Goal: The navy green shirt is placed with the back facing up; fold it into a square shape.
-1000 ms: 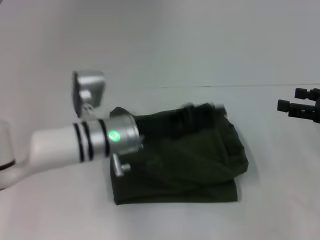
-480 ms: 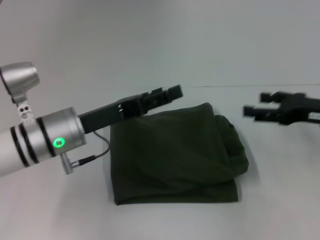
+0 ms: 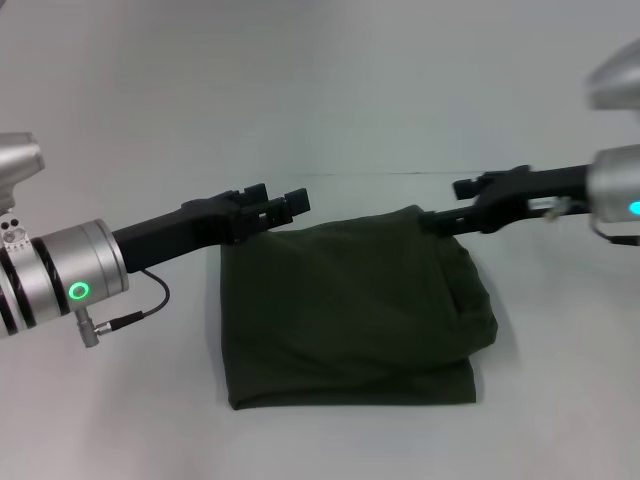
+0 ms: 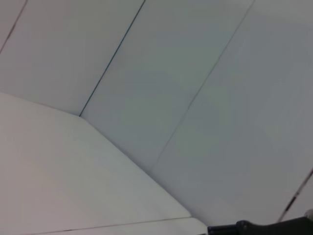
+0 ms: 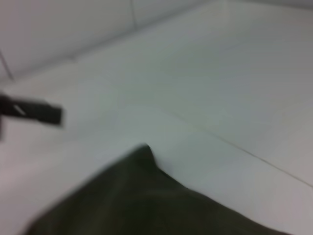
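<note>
Hovering my left gripper [image 3: 285, 203] and right gripper [image 3: 450, 205] over the folded shirt's [image 3: 350, 310] far corners, left fingers apart and empty, right unclear.

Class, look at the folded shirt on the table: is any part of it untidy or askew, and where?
Yes. The navy green shirt is folded roughly square, but its right side bulges out in rumpled layers instead of a straight edge. The left end effector and right end effector hover at its far corners.
</note>
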